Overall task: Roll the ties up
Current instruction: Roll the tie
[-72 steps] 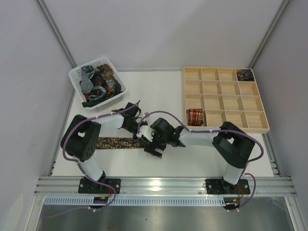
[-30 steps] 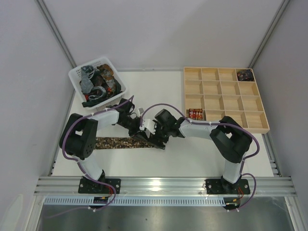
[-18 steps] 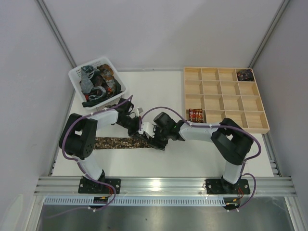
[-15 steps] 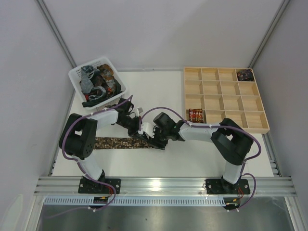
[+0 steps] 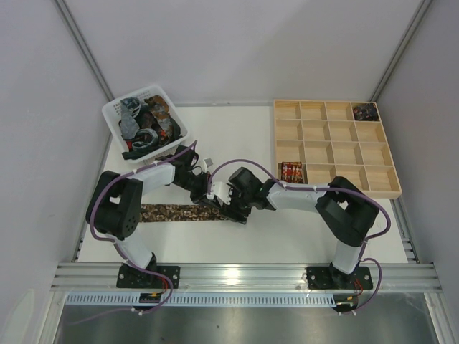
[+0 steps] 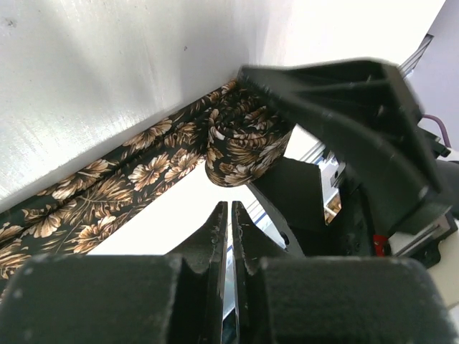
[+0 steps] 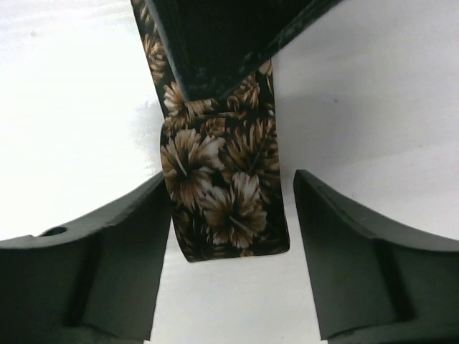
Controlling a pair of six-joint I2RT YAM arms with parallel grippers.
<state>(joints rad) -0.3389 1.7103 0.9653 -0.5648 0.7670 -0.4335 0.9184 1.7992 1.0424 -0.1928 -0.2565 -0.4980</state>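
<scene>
"Where's the one they're working on?"

"On the near half of the worktop (image 5: 287, 229). It's a dark brown tie (image 5: 172, 213) with tan flowers, lying flat in a strip that runs left to right. Its right end is wound into a small roll (image 6: 244, 147), about the middle of the worktop."

"And the pincers?"

"Both are down at that roll. The right pincer (image 7: 229, 179) stands open, with a finger (image 7: 122, 244) on either side of the roll. One looks to be just against the cloth and the other is clear of it, so it isn't gripping anything."

"The left one?"

"The left pincer (image 6: 228, 209) is closed, its fingers (image 6: 208, 236) all but meeting with nothing between them. It sits over the flat strip, just beside the roll. I cannot tell whether the tips press on the cloth."

"What's farther back?"

"In the far left corner there's a white basket (image 5: 115, 107) heaped with more ties (image 5: 147, 125) in grey, red and black. On the right is a wooden tray (image 5: 344, 154) of small compartments. A red patterned roll (image 5: 290, 173) sits in its near-left compartment, and a dark roll (image 5: 366, 111) in its far-right corner one."
</scene>
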